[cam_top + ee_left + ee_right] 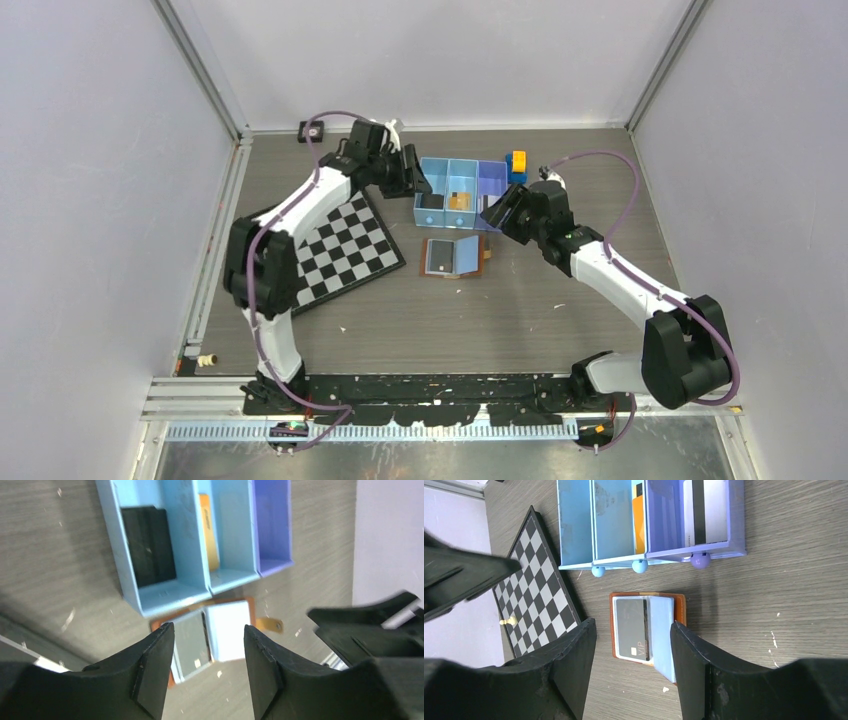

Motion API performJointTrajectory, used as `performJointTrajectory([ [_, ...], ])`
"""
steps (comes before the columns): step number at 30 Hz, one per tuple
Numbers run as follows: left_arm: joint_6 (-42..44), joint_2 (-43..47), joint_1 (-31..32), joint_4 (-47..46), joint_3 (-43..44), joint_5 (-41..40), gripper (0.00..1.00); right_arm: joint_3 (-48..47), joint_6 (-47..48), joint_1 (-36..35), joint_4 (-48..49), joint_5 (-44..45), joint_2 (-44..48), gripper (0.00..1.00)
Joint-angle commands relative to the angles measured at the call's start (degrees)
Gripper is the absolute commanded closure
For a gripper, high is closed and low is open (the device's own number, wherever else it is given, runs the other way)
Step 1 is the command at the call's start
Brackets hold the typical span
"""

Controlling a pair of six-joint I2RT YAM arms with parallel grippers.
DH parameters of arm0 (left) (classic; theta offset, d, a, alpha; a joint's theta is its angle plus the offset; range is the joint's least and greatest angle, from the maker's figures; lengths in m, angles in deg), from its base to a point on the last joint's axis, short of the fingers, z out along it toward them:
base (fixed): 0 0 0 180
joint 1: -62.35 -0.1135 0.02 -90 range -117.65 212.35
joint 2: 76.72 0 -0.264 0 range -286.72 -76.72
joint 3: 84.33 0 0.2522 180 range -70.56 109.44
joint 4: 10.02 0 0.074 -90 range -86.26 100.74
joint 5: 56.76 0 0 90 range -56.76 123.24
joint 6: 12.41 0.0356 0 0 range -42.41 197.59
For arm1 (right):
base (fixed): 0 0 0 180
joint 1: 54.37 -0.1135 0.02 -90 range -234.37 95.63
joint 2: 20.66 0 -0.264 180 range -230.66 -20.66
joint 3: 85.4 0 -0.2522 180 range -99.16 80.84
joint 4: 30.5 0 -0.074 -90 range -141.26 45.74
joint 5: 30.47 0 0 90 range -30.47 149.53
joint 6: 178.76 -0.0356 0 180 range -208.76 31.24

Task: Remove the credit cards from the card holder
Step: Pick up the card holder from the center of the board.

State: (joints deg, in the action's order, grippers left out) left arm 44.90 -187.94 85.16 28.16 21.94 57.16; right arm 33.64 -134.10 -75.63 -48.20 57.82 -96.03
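Wood-grain table [430,320], both jaws parted, empty

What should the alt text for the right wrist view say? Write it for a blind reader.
The right gripper, open, frames an open brown card holder with a dark card tucked inside. Beyond it, a blue three-compartment tray holds an orange card and a white striped card; a checkerboard lies alongside.

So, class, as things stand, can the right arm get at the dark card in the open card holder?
Probably yes: the right gripper is open and aimed at the card holder, with nothing over the dark card.
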Motion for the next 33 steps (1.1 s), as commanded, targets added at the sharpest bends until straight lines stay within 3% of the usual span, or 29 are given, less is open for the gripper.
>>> performJointTrajectory([
  [1,-1.1,12.3,3.1,0.7,-6.5,-4.1,0.42,0.5,-2.3,-0.9,2.4,-4.0,-0.5,0.38],
  [4,-0.5,19.1,6.3,1.2,-13.1,-7.3,0.35,0.4,-2.8,-4.5,1.3,-5.5,-1.9,0.35],
  [9,-0.9,29.7,12.4,-3.5,-25.2,-14.5,0.29,1.4,0.6,-8.8,-2.6,-0.2,0.7,0.33],
  [14,-1.9,33.2,12.3,-12.4,-35.7,-15.5,0.29,5.7,1.1,-8.8,1.4,8.6,4.7,0.33],
  [19,-6.0,34.3,12.3,-25.7,-45.1,-14.4,0.32,5.4,0.6,-8.6,-0.4,11.2,4.0,0.30],
  [22,-7.5,33.6,12.3,-28.1,-46.7,-16.2,0.33,5.7,-0.3,-8.6,-0.9,12.0,3.6,0.20],
  [33,-10.0,24.7,10.9,-28.0,-44.1,-11.4,0.38,3.6,-3.6,-8.6,-0.6,8.0,-8.7,0.18],
])
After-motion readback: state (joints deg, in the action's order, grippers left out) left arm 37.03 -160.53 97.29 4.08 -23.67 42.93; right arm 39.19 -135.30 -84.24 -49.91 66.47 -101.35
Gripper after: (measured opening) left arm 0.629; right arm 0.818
